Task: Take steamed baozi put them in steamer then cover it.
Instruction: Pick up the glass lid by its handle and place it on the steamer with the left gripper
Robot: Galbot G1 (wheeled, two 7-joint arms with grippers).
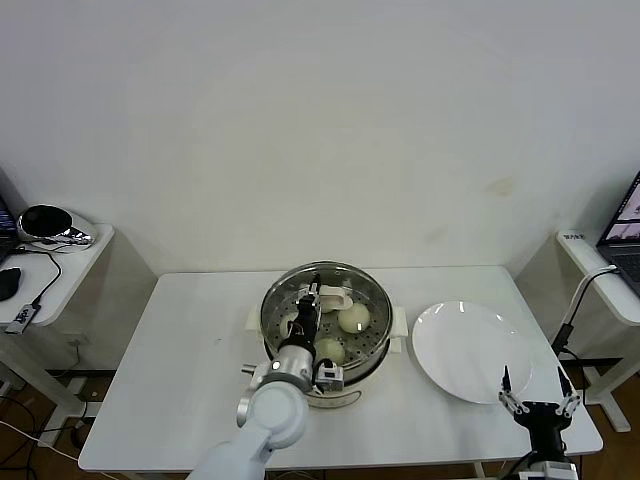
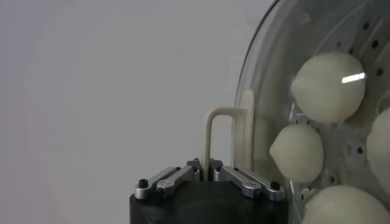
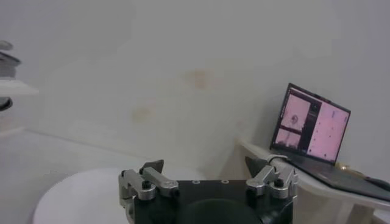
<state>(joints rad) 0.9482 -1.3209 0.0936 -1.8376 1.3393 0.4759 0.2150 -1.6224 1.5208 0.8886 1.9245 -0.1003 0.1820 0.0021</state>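
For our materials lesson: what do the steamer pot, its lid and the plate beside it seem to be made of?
Round shiny steamer pot: likely stainless steel, mirror-bright wall. Round clear lid: probably glass, buns visible through it; cream handle looks plastic. Flat white plate: glossy, perhaps ceramic or melamine.

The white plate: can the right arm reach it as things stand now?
Probably yes. The right gripper hangs open at the near edge of the white plate, and nothing lies between them. The left gripper is away at the steamer, shut on the cover's handle.

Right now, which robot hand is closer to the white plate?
The right. The right gripper hangs at the plate's near edge, fingers open; the left gripper is over the steamer, holding the lid.
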